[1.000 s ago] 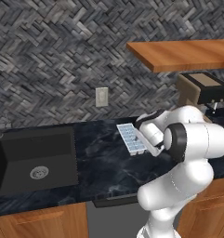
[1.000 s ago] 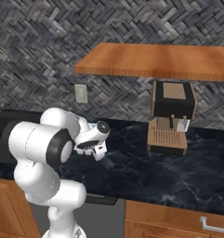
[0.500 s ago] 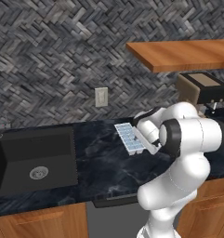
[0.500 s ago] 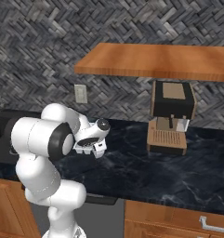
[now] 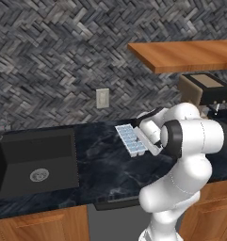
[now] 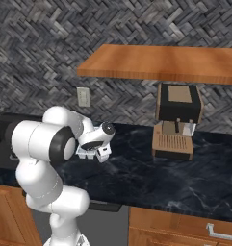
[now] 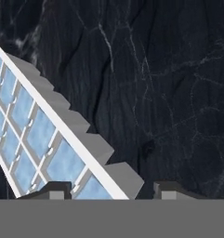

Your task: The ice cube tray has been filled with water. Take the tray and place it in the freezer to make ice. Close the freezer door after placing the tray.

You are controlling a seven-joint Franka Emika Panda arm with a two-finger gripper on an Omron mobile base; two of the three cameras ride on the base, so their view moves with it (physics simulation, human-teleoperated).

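The ice cube tray (image 5: 130,140), white with pale blue water in its two-wide cells, lies on the dark marble counter (image 5: 101,164) a little right of the middle. My gripper (image 5: 146,145) reaches down over the tray's right end. In the hand view the tray (image 7: 39,135) runs off to the upper left, and its near end sits between the two dark fingertips of my gripper (image 7: 112,189), which is still open around it. From the right base view my hand (image 6: 94,153) hangs low over the counter, hiding most of the tray. The freezer and the freezer door are out of view.
A black sink (image 5: 37,160) is set in the counter at the left. A coffee machine (image 6: 177,122) stands at the right under a wooden shelf (image 6: 161,62). A wall outlet (image 5: 102,98) sits behind the tray. Wooden cabinets line the counter's front.
The jaws have come in from wide open around the tray's end. The arm has shifted slightly; the tray has shifted slightly with it.
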